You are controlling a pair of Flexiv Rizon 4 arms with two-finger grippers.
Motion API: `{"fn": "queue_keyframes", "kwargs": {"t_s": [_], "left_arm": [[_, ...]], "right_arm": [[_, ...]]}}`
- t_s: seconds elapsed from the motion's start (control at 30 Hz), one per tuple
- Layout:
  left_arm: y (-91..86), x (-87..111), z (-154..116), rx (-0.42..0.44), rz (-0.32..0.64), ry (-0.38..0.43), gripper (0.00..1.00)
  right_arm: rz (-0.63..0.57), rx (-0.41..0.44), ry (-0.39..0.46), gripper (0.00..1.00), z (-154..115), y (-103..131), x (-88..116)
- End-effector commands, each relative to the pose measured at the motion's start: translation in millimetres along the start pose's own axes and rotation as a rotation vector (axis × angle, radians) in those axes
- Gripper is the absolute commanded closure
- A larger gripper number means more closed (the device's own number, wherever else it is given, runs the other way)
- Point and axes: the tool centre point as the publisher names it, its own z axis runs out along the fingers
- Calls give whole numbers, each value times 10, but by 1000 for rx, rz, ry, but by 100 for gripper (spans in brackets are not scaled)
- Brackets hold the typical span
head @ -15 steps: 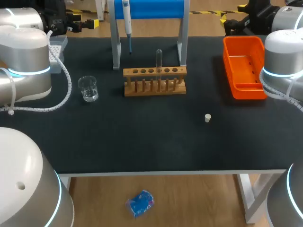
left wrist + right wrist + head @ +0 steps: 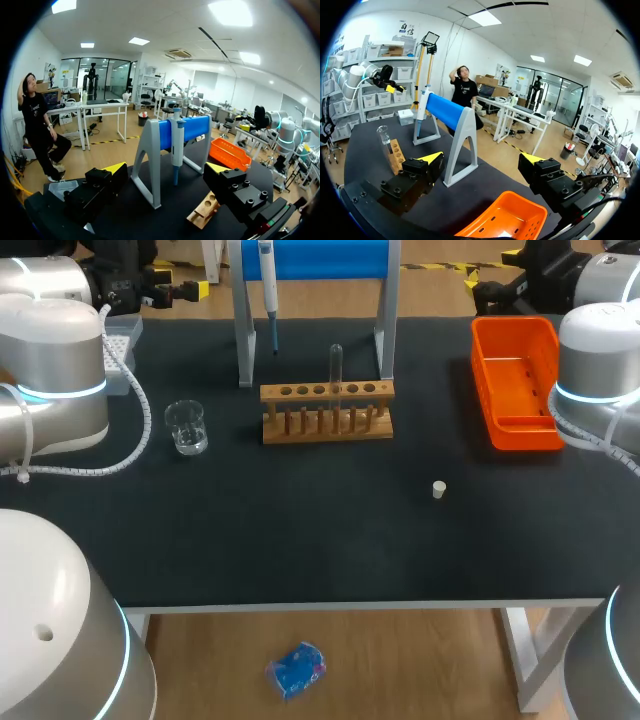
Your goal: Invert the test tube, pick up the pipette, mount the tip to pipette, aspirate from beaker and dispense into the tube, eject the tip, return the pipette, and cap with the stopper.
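Test tube (image 2: 336, 375), upright in rack (image 2: 327, 412), orientation unclear: off-centre pinch could topple rack. Left gripper (image 2: 167, 169), right gripper (image 2: 482, 159): fingers wide, empty.

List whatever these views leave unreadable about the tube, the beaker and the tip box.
Head view: the clear glass test tube in the wooden rack is too small to tell which end is open.
Head view: the liquid level in the clear glass beaker is too faint to read.
Head view: the pale grey pipette tip box sits mostly behind the left arm, so its tips cannot be counted.
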Motion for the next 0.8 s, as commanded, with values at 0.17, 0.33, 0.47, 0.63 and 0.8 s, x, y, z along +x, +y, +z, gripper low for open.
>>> {"fn": "queue_keyframes", "kwargs": {"t_s": [0.17, 0.33, 0.47, 0.63, 0.8], "left_arm": [[-19, 53, -5, 8, 36, 51, 0], [-86, 147, -28, 22, 71, 113, 0], [-104, 252, -50, 22, 100, 194, 0], [-87, 430, -83, -6, 172, 329, 0], [-104, 591, -139, -15, 220, 421, 0]], "right_arm": [[-7, -23, 53, 0, -54, 42, 17], [2, -65, 144, 0, -158, 135, 89], [-7, -89, 226, 0, -239, 181, 205], [-45, -121, 361, 0, -395, 209, 416], [-49, -162, 435, 0, -579, 301, 548]]}}
